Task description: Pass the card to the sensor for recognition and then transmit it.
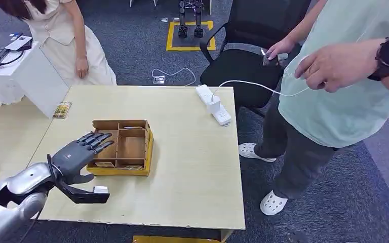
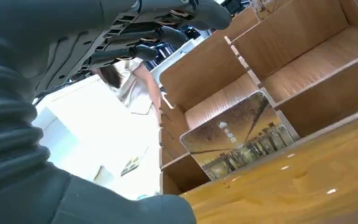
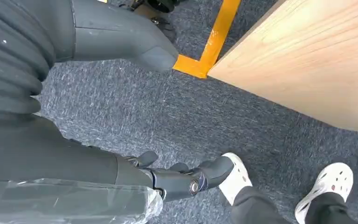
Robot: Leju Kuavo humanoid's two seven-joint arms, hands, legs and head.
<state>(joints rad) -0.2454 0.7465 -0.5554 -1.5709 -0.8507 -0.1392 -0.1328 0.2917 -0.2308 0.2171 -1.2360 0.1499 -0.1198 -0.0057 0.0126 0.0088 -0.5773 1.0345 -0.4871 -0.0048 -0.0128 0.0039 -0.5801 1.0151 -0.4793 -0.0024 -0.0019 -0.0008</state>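
While the left hand (image 1: 78, 154) hovers empty with fingers spread over the partitioned yellow-brown wooden box (image 1: 141, 147) on the pale bench (image 1: 192, 167), the printed picture card (image 2: 240, 137) leaning in its near slot could slip flat if nudged carelessly.

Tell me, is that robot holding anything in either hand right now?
No. The left hand hovers with spread fingers over the wooden box, above the card standing in it. The right hand hangs beside the table, holding nothing.
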